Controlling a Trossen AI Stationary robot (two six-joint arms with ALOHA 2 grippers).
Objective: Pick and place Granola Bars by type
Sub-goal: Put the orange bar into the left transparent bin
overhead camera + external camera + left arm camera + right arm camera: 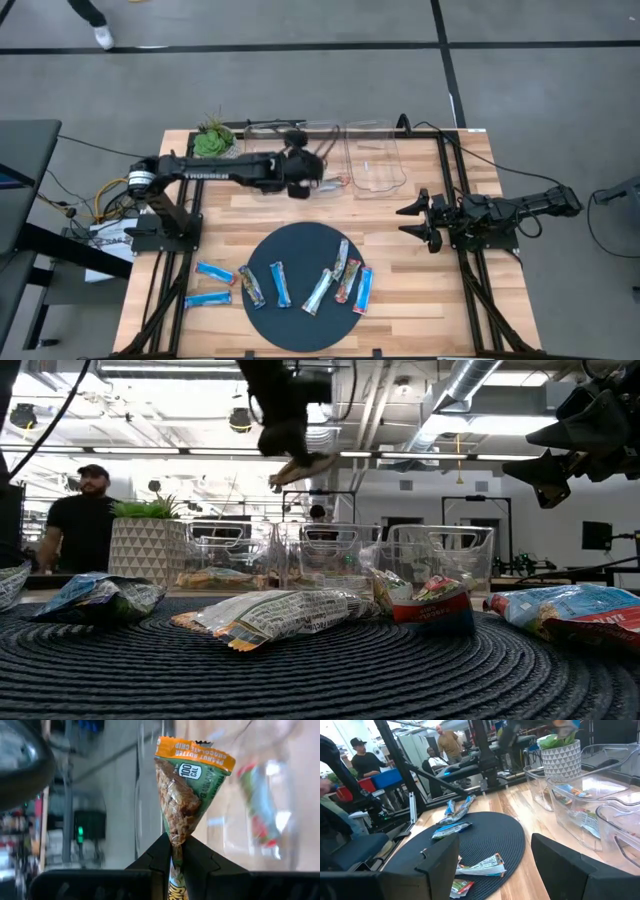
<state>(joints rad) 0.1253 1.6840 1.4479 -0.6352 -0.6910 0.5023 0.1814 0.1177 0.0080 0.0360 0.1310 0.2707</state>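
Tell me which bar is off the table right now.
The brown-orange-green bar pinched in the left gripper above the bins; every other bar lies on the mat or table, or in the bins.

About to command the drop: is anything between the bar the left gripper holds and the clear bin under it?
Nothing visible blocks it. The left gripper is shut on the peanut butter bar, hanging above the middle clear bin, whose top is open. The right gripper waits open, off to the side.

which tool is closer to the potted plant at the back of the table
Left. The left tool, holding a granola bar, hangs over the clear bins a short way from the potted plant. The right tool waits open near the table's right edge, much farther off.
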